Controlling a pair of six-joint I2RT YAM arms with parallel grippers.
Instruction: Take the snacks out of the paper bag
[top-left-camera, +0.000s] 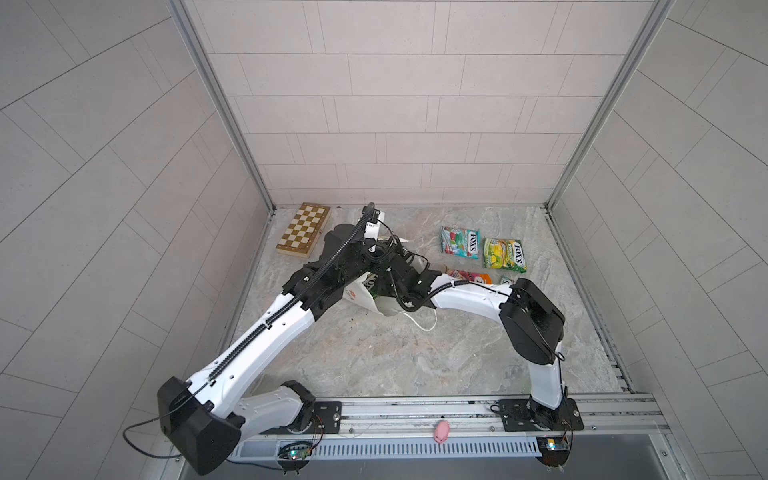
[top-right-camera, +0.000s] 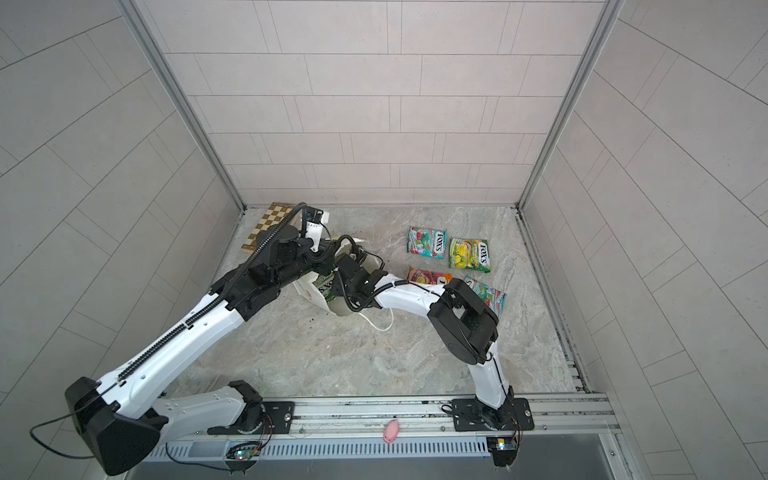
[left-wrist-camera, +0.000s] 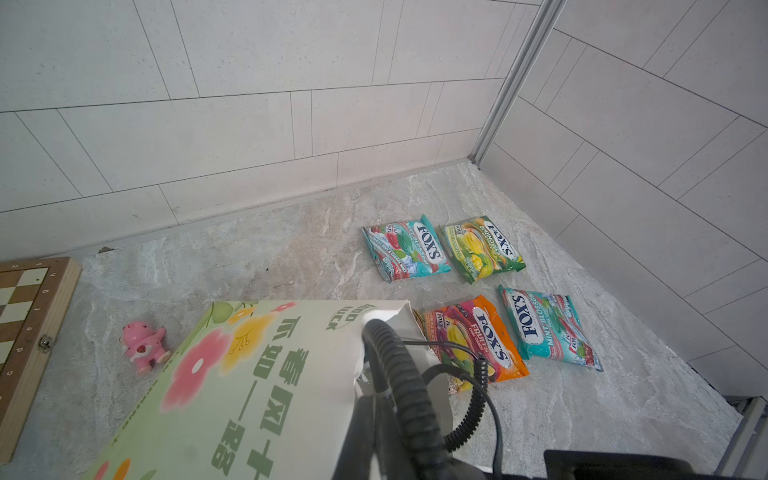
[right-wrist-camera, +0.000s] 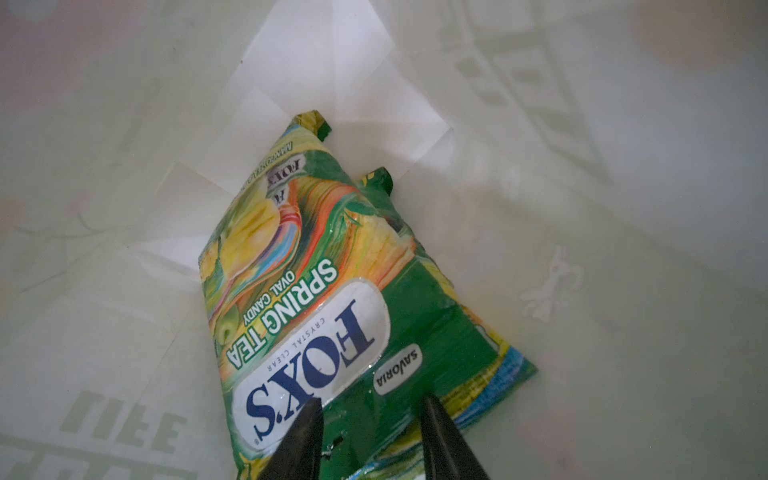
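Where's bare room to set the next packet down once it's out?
Free: the broad stretch between bag and front rail, and the back strip between chessboard and teal packet. Crowded: the four packets at right, and around the bag.

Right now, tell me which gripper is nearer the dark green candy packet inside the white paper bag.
Right. The right gripper straddles the dark green packet inside the paper bag; the left gripper is outside, hidden.

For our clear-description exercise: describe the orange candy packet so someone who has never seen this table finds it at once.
Start at the white paper bag in the middle of the marble table. Four FOX'S packets lie flat beside its open end; take the one nearest the bag's mouth. The orange packet is the only orange-and-pink one: its neighbours are two teal packets and one yellow-green packet.
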